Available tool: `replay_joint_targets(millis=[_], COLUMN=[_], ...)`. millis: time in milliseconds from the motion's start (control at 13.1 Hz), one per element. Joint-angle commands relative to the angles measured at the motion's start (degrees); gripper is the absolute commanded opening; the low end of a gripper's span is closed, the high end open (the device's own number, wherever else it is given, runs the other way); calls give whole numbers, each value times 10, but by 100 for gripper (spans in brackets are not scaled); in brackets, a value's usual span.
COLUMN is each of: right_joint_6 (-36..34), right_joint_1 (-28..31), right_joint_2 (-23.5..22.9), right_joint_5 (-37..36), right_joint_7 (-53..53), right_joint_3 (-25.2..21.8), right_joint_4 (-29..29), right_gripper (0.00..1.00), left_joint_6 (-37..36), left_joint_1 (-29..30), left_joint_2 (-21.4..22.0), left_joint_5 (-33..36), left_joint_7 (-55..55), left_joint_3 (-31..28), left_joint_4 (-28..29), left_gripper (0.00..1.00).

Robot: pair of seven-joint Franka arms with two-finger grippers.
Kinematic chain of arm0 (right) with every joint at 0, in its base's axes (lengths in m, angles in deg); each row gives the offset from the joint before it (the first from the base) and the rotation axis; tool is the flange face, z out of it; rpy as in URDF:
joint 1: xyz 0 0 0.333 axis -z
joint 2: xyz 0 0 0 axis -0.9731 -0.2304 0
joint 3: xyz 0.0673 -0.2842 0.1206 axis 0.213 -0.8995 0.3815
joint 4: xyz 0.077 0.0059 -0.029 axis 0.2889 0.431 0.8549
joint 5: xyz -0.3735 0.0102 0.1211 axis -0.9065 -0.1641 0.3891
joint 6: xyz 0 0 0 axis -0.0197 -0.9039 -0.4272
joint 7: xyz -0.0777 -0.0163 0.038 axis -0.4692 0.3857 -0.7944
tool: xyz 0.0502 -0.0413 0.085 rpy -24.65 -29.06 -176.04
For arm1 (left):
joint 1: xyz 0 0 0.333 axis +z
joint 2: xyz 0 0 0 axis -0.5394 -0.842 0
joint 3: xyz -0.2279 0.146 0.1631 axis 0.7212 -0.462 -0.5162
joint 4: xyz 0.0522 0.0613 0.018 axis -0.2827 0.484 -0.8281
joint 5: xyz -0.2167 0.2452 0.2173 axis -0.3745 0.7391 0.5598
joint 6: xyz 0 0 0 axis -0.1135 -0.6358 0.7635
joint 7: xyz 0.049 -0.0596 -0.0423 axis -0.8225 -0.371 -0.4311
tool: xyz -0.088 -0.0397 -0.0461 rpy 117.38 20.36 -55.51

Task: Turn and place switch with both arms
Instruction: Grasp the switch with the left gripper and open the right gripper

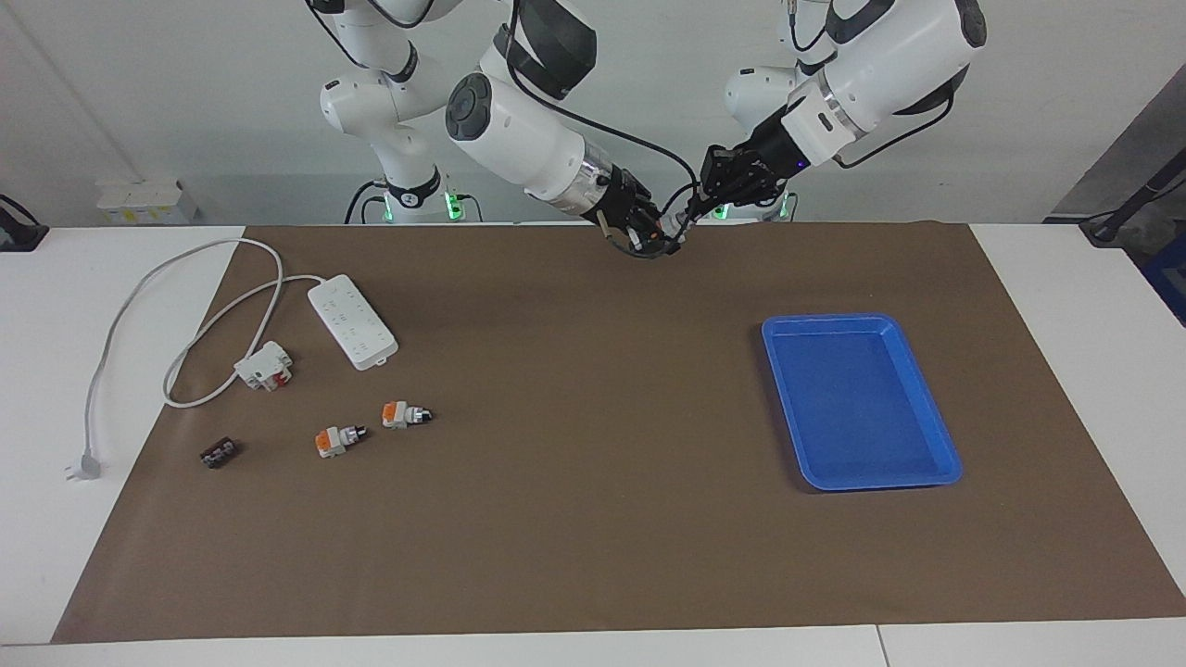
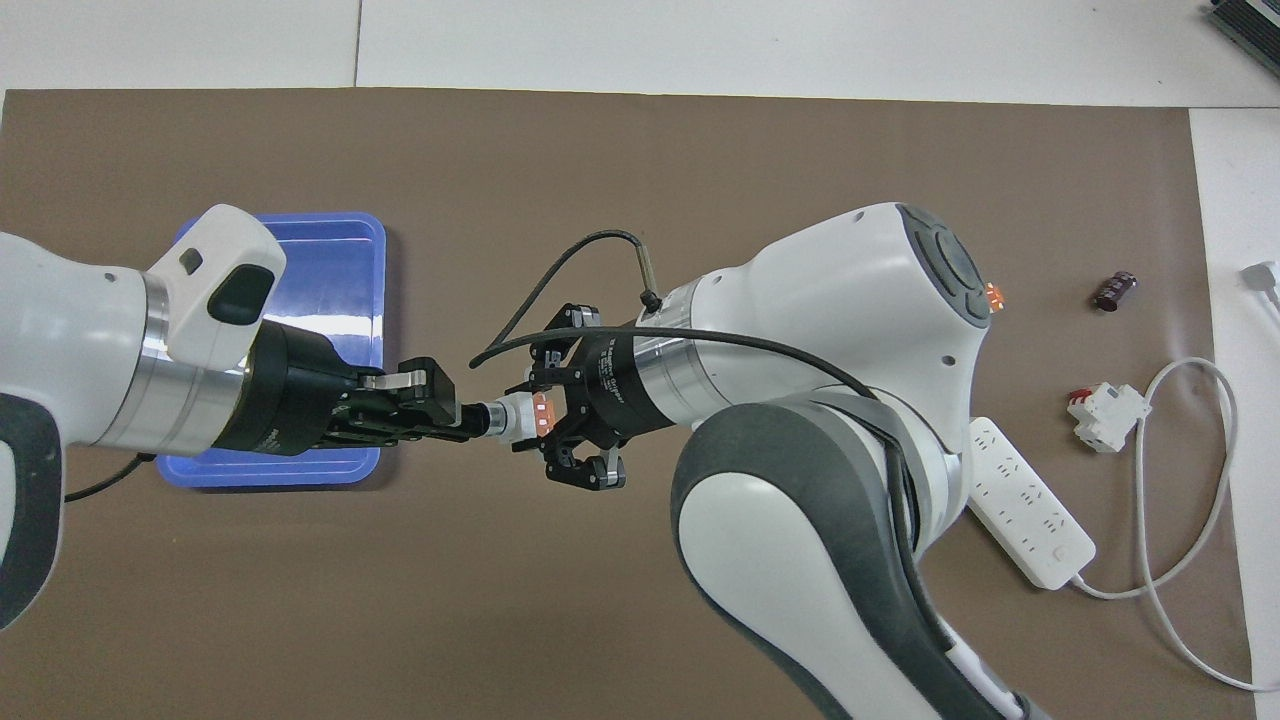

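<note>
The switch (image 2: 515,418) hangs in the air over the brown mat, held level between both grippers. My right gripper (image 2: 538,417) is shut on its orange rear block. My left gripper (image 2: 472,420) is shut on the black knob tip, meeting the right gripper end to end. In the facing view the two grippers, right (image 1: 658,234) and left (image 1: 693,213), join over the strip of mat closest to the robots, and the switch (image 1: 674,228) is a small pale spot between them. Two more switches (image 1: 405,414) (image 1: 336,439) lie on the mat toward the right arm's end.
A blue tray (image 1: 913,371) sits toward the left arm's end. Toward the right arm's end lie a white power strip (image 1: 352,320) with its cable, a white-and-red block (image 1: 264,366) and a small dark block (image 1: 219,453).
</note>
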Motion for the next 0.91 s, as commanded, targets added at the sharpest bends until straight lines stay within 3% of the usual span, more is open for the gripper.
replay_joint_targets(millis=[0, 838], right_joint_6=[7, 7], right_joint_1=[-1, -1], right_joint_2=[-4, -4], right_joint_5=[7, 7], right_joint_7=[-10, -10], right_joint_3=[1, 1], right_joint_4=[-8, -8], right_gripper=[0, 0], left_joint_6=[2, 48], left_joint_1=[-14, -14], left_joint_2=[19, 16], left_joint_5=[-19, -63], left_joint_7=[-116, -599], left_joint_3=[3, 11], left_joint_4=[16, 15], left_gripper=[0, 0])
